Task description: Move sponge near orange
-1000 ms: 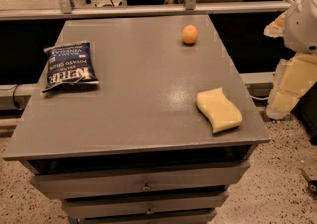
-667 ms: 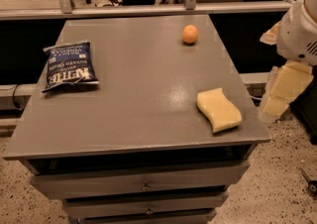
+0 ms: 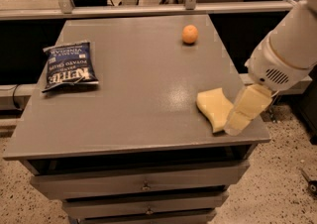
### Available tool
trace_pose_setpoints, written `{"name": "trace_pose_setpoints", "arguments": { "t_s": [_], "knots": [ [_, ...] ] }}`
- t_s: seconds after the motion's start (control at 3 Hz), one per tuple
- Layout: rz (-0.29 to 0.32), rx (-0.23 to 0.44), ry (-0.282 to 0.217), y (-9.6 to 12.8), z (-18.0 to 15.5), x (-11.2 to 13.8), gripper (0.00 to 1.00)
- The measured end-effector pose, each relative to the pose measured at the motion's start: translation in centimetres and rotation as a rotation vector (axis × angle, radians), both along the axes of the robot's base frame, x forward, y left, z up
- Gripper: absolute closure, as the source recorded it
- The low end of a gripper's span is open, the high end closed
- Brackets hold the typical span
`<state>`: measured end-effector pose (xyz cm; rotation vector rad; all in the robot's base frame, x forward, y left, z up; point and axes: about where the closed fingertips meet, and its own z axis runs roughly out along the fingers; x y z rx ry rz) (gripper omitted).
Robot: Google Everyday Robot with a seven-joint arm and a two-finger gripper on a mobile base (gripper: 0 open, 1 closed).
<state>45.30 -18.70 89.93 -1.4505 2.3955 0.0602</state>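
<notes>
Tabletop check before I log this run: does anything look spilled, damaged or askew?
Nothing stands out. The sponge lies flat near the front right corner, the orange sits whole near the far edge, the chip bag lies flat at left, and the gripper hangs at the sponge's right side.

White arm [image 3: 287,44] slants in from upper right; tool [image 3: 238,119] low, tilted down-left.
</notes>
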Motion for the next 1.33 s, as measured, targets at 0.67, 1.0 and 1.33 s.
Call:
{"name": "trace_pose_setpoints", "arguments": {
  "t_s": [0.67, 1.0, 1.33],
  "knots": [
    [-0.074, 0.066, 0.036, 3.9, -3.8, 0.0, 0.0],
    [-0.088, 0.076, 0.042, 4.8, -4.9, 0.0, 0.0],
    [-0.099, 0.081, 0.035, 5.3, -5.9, 0.3, 0.18]
  ]
}}
